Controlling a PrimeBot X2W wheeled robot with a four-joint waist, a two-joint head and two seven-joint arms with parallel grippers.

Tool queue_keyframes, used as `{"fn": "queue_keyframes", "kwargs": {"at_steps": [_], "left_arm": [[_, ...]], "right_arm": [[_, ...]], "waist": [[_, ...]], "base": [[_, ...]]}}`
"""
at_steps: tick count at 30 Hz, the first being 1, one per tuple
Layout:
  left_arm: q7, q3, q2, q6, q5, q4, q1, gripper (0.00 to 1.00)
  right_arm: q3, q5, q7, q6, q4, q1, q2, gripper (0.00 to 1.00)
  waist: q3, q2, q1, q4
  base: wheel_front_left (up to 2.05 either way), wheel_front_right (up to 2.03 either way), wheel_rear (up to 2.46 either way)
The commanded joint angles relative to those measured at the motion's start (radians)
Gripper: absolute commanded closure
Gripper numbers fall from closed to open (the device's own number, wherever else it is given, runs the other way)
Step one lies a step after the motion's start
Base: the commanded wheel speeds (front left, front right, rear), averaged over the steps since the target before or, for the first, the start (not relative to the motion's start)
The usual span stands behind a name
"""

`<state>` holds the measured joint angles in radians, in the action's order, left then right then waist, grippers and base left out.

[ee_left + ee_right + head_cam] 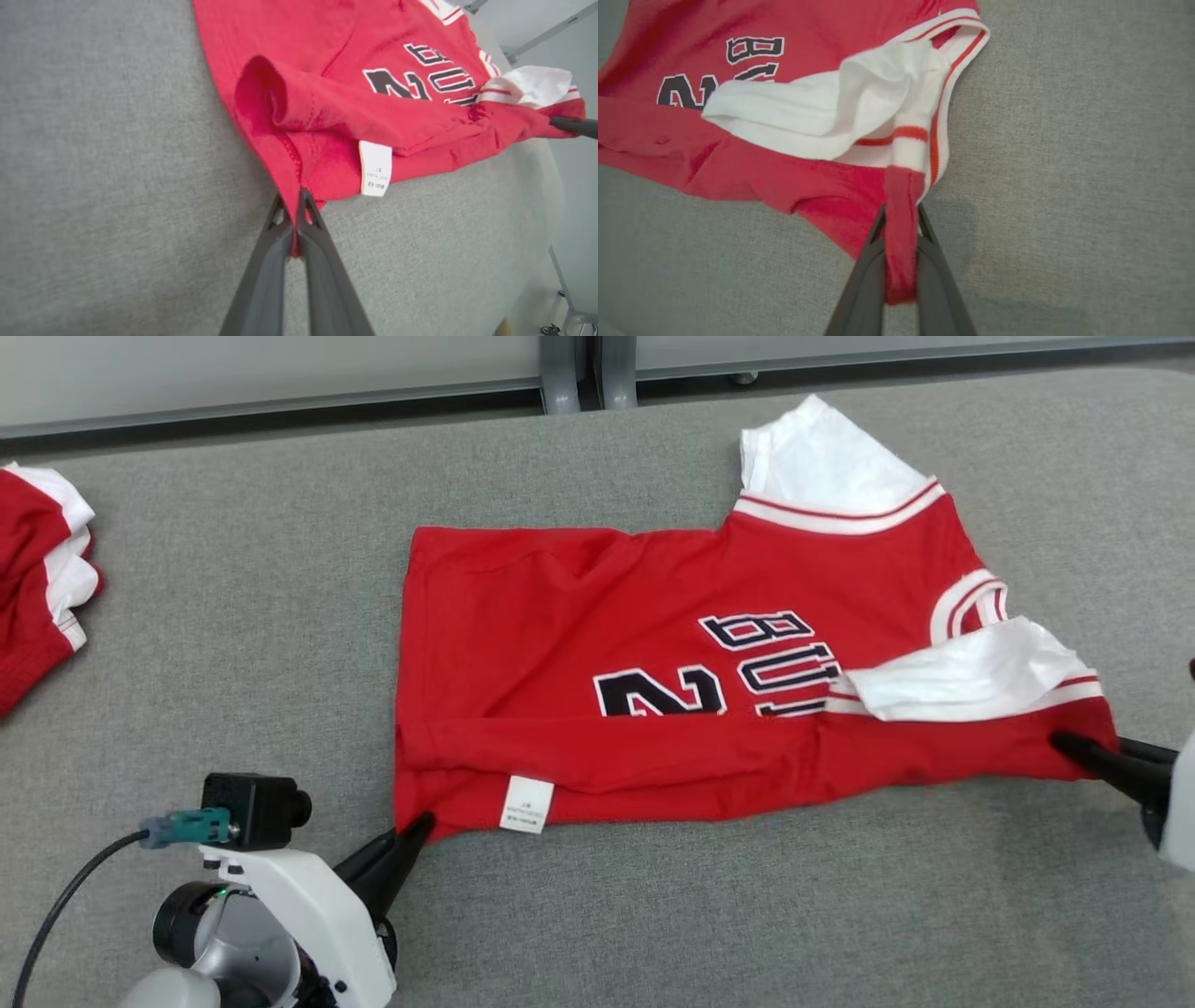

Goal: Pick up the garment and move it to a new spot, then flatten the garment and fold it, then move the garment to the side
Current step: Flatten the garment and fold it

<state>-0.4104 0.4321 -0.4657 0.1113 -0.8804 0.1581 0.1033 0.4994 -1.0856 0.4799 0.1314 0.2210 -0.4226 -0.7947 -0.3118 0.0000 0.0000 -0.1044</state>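
Garment (653, 653), a red jersey with white sleeves, lies spread on the middle of the grey table (233, 616); the left gripper (415, 826) is closed on its near left corner and the right gripper (1064, 744) is clamped on its near right corner. Another red and white cloth (37, 579) lies well apart at the table's left edge. Behind the table stand two grey posts (560, 373) and pale panels.

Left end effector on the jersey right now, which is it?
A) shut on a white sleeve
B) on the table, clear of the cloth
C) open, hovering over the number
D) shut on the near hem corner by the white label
D: in the left wrist view the left end effector has red cloth of the jersey pinched at the hem corner, just beside the white label.
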Motion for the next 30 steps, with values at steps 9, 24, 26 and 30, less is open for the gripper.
{"fn": "queue_keyframes", "kwargs": {"at_steps": [9, 24, 26, 30], "left_arm": [[-0.077, -0.037, -0.083, 0.020, -0.082, 0.210, -0.123, 1.00], [0.086, 0.042, -0.037, 0.059, 0.042, 0.238, -0.327, 0.00], [0.100, 0.030, -0.050, 0.085, 0.090, 0.275, -0.317, 0.00], [0.090, -0.010, -0.080, 0.137, 0.163, 0.350, -0.243, 0.00]], "right_arm": [[-0.053, -0.155, 0.177, -0.001, -0.082, 0.090, -0.195, 1.00], [-0.082, -0.105, -0.001, -0.001, -0.139, 0.343, -0.212, 0.00], [-0.108, -0.096, -0.030, -0.001, -0.177, 0.359, -0.230, 0.00], [-0.186, -0.071, -0.062, -0.001, -0.262, 0.309, -0.270, 0.00]], "waist": [[0.036, 0.0000, 0.0000, -0.002], [0.021, 0.0000, 0.0000, 0.007], [0.028, 0.0000, 0.0000, 0.006], [0.006, 0.0000, 0.0000, -0.006]], "base": [[0.00, 0.00, 0.00], [0.00, 0.00, 0.00], [0.00, 0.00, 0.00], [0.00, 0.00, 0.00]]}}
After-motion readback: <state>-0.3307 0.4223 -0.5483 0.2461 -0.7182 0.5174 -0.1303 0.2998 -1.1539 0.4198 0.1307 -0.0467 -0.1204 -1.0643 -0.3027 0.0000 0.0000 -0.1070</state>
